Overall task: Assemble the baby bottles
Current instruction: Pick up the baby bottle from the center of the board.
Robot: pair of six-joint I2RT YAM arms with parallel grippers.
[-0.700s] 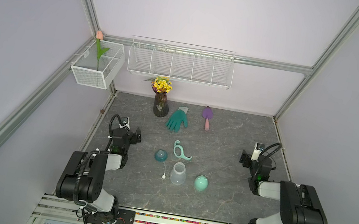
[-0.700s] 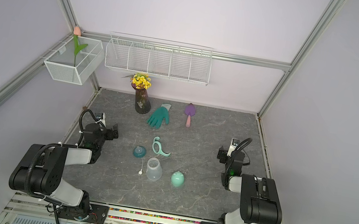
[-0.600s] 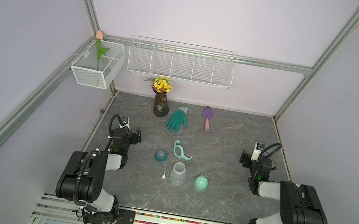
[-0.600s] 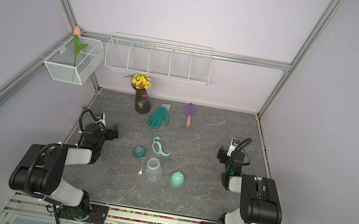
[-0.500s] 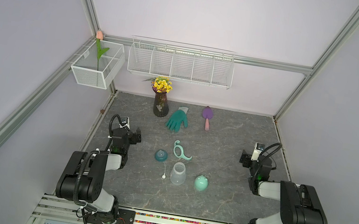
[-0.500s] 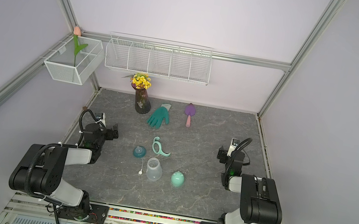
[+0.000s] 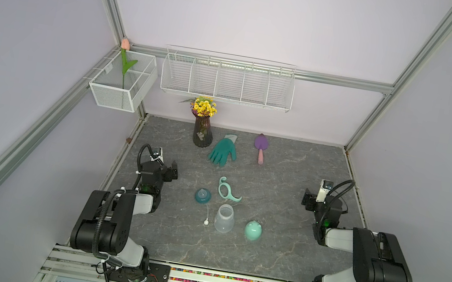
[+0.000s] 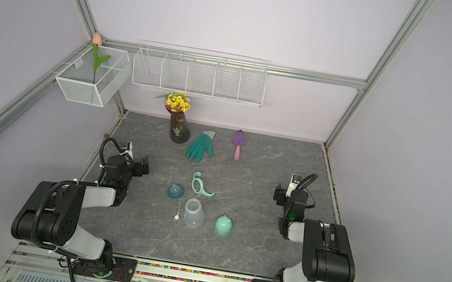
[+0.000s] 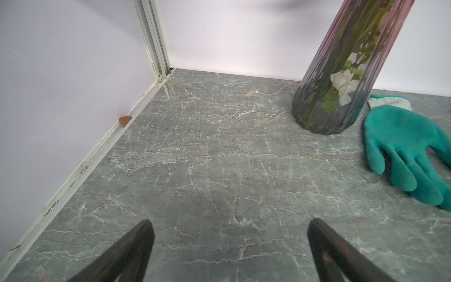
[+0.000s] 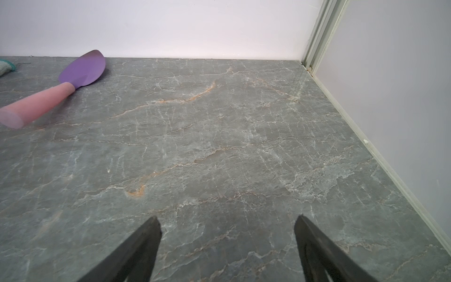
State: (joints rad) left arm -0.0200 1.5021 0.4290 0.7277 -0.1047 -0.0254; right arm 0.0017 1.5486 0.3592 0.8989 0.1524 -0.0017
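Left gripper [image 9: 230, 223] and right gripper [image 10: 227, 219] are gaping wide, holding nothing. Frosted, conical bottle body [image 7: 224, 220] is standing between them, well apart from all fingers.

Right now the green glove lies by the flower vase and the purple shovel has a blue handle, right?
Not quite. The purple shovel has a pink handle, not a blue one; the right wrist view shows it up close. The rest is right: the green glove does lie by the flower vase, as both top views show.
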